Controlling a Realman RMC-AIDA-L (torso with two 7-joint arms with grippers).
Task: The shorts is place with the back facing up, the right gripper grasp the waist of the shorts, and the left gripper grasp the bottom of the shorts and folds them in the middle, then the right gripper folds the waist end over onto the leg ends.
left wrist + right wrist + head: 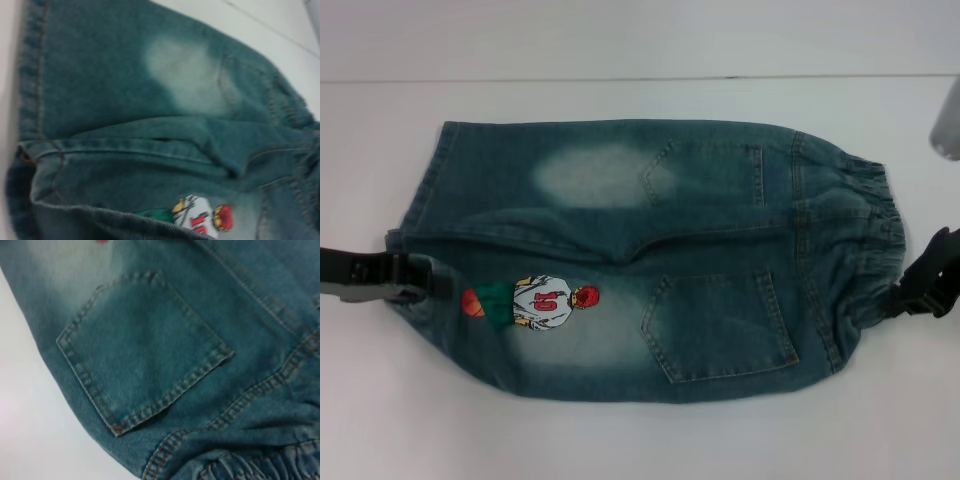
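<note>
I have the blue-green faded denim shorts [650, 260] lying back-up on the white counter [620, 440], the embroidered cartoon player in a white shirt [542, 303] facing me. The black left gripper [415, 285] sits at the flat-hemmed leg ends [420, 235], right beside the cartoon; the boxy black right gripper [910, 295] sits at the ruffled elastic waist [875, 240], at the end of the shorts farthest from the cartoon. Both touch the near half of the cloth, and both pairs of jaws are pinching denim.

My read: the lengthwise fold has not been made yet, as both back pockets show. The left wrist view shows the hem [100, 212] curled up, so the left jaws may hold only one layer and the leg could slip out on lifting. The gathered waist is bulky and may stretch or pull free. If one arm lifts ahead of the other, the fold will skew.
</note>
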